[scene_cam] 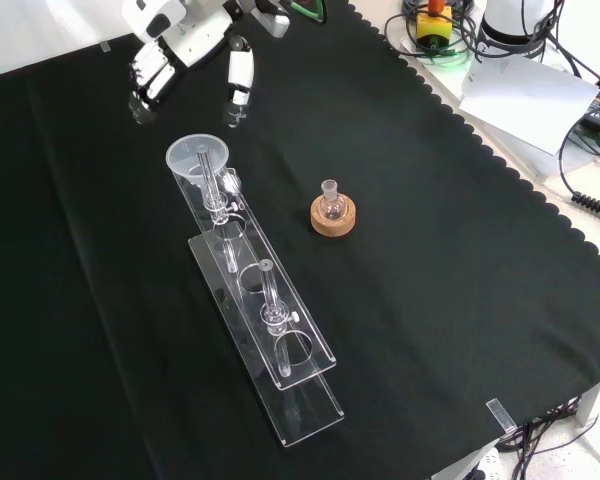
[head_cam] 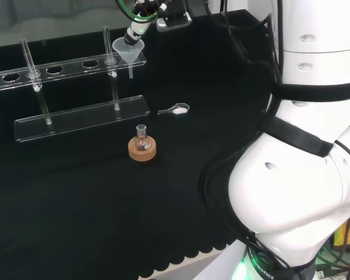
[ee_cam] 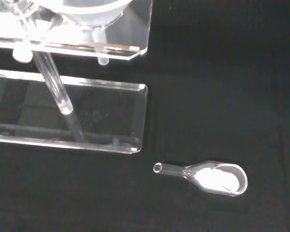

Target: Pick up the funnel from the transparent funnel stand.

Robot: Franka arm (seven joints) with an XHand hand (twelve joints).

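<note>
A clear funnel [head_cam: 130, 53] sits in the end hole of the transparent stand [head_cam: 70, 71], at the stand's right end in the head view. In the front view the funnel [scene_cam: 196, 157] is at the stand's [scene_cam: 305, 352] far end. The black and white hand [scene_cam: 185, 45] hangs just beyond and above it, open, with fingers [scene_cam: 145, 82] and thumb spread to either side and nothing between them. From the head view the hand [head_cam: 137, 26] appears right over the funnel's rim. The wrist view shows the funnel's bowl [ee_cam: 94, 12] close by, in the stand's upper shelf [ee_cam: 130, 41].
A small round flask on a cork ring [head_cam: 142, 147] stands in front of the stand, also seen as the flask on cork [scene_cam: 332, 213]. A glass scoop with white powder [head_cam: 176, 109] lies right of the stand's base; the scoop [ee_cam: 217, 178] is near the base plate [ee_cam: 111, 116].
</note>
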